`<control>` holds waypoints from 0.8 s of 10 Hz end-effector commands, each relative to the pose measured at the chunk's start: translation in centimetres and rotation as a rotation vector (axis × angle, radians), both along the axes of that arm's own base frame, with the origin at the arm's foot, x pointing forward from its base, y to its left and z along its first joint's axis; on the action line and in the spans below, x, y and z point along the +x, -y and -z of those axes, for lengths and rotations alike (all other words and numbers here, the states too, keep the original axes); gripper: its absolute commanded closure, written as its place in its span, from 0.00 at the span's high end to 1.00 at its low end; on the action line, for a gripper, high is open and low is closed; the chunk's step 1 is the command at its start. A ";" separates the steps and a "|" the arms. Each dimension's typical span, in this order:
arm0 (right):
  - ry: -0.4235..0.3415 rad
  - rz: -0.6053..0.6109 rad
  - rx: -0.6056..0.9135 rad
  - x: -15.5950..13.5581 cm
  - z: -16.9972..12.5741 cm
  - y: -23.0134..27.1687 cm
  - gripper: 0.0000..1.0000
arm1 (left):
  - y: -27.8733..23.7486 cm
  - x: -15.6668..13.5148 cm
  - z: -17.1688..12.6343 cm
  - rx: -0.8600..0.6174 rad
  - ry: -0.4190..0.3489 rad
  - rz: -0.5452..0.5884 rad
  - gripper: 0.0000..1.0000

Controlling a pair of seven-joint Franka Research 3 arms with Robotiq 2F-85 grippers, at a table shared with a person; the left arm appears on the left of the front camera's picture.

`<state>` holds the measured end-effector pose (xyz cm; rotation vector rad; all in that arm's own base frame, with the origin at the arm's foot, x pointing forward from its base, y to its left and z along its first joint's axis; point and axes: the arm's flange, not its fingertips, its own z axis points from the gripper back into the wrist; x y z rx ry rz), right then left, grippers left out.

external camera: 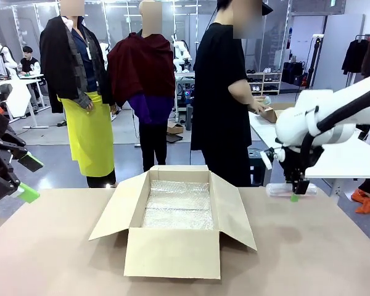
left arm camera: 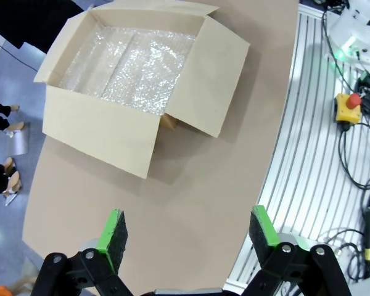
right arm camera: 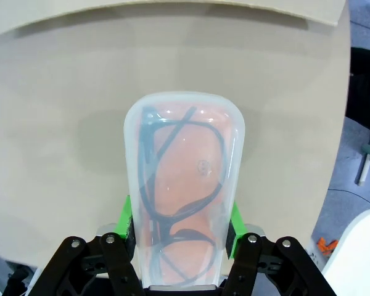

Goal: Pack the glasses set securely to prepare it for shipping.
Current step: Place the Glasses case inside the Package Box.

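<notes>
The pink glasses case (right arm camera: 184, 185) has a translucent top, and dark-framed glasses show through it. My right gripper (right arm camera: 182, 228) is shut on it, a green pad pressed against each long side. In the front view the case (external camera: 280, 189) lies low at the table's far right edge, under the right gripper (external camera: 294, 196). My left gripper (external camera: 26, 177) hangs open above the table's left side with nothing between its fingers. In the left wrist view, the left gripper (left arm camera: 185, 237) looks down on bare table.
An open cardboard box (external camera: 172, 253) stands mid-table with its flaps spread and bubble wrap (external camera: 177, 206) lining its bottom. The left wrist view also takes in the box (left arm camera: 105, 132) and bubble wrap (left arm camera: 123, 68). A person in black (external camera: 222, 92) stands behind the table, turned toward another table.
</notes>
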<state>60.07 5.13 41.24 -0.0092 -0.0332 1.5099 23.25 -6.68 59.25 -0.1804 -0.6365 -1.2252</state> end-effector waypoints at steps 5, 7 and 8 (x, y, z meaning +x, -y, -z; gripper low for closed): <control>-0.035 -0.016 -0.009 0.0 -7.2 -8.2 0.35 | 0.1 -0.1 0.0 0.004 0.004 0.018 1.00; -0.061 -0.024 -0.033 0.7 -8.1 -15.1 0.35 | 0.1 -0.1 0.0 0.004 0.004 0.018 1.00; -0.073 -0.047 -0.051 1.3 -7.7 -19.3 0.35 | 0.1 -0.1 0.0 0.004 0.004 0.018 1.00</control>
